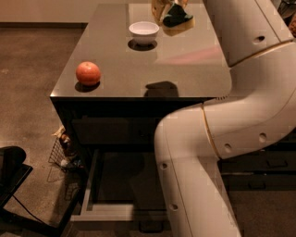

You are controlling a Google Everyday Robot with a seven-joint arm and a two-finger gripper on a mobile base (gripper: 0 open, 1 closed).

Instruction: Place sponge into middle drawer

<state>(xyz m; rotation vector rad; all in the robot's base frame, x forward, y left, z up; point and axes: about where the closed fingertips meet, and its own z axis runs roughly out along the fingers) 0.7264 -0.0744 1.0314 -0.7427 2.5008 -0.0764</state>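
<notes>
My gripper [167, 8] is at the top edge of the camera view, above the far part of the dark table [185, 69]. It is shut on the sponge [179, 19], green scrub layer over yellow body, which hangs tilted in the air just right of the white bowl. The sponge's shadow [162, 88] falls near the table's front edge. The middle drawer [105, 212] is pulled open below the table front, with pale grey sides and a dark floor. My white arm [217, 139] covers the drawer's right part.
A white bowl [144, 30] stands on the far part of the table. An orange-red round fruit [88, 73] sits near the front left corner. A wire basket with clutter [64, 150] stands on the floor left of the drawer. A black object [11, 171] lies at the lower left.
</notes>
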